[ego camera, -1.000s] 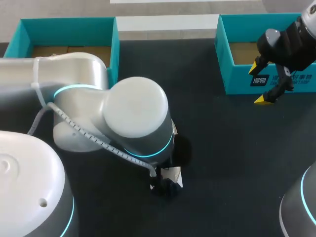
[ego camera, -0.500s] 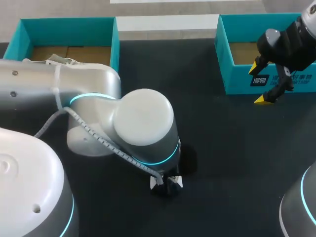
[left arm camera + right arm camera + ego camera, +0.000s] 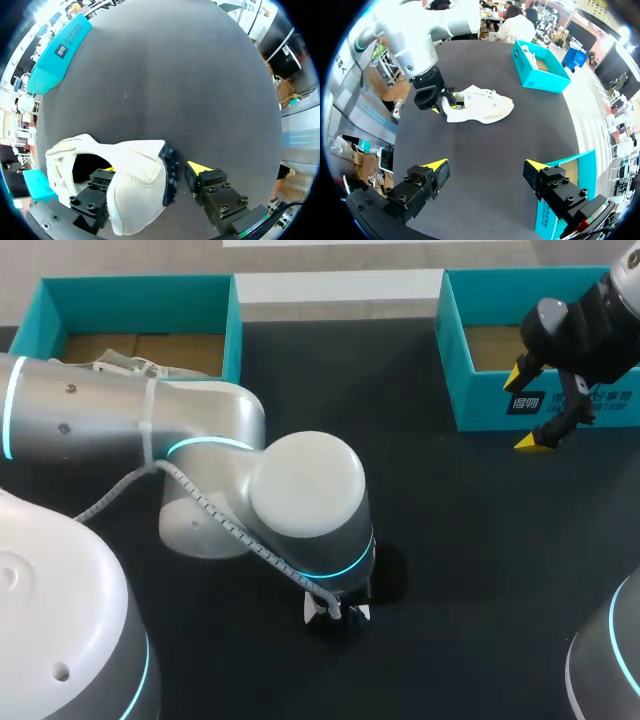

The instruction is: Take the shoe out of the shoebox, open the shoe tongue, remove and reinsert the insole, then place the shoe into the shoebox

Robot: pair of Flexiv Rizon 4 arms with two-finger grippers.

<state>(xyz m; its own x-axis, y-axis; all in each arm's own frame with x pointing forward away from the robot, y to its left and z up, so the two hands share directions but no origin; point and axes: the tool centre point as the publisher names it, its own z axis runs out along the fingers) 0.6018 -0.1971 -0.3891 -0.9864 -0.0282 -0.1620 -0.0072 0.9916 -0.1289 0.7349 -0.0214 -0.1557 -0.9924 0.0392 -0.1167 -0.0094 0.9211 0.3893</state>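
In the right wrist view a white shoe (image 3: pixel 480 107) lies on its sole on the black table, with my left gripper (image 3: pixel 442 102) at its heel. In the left wrist view the left gripper (image 3: pixel 152 170) straddles the heel of the shoe (image 3: pixel 135 185). One finger is inside the opening and the other finger (image 3: pixel 200 172) is just outside the black-edged heel, a thin gap showing. From the head view my left arm (image 3: pixel 310 500) hides the shoe except for white scraps (image 3: pixel 312 610). My right gripper (image 3: pixel 525 410) hangs open and empty by the right shoebox (image 3: pixel 480 400).
A teal shoebox (image 3: pixel 140 300) at the back left holds a second white shoe (image 3: pixel 120 367); the right wrist view shows that box (image 3: pixel 540 72) beyond the shoe on the table. The right box's near wall (image 3: pixel 570 180) lies under my right gripper (image 3: pixel 487 167).
My left arm has shifted right and toward the table's front, and its fingers have narrowed around the shoe's heel. The right arm has not moved.
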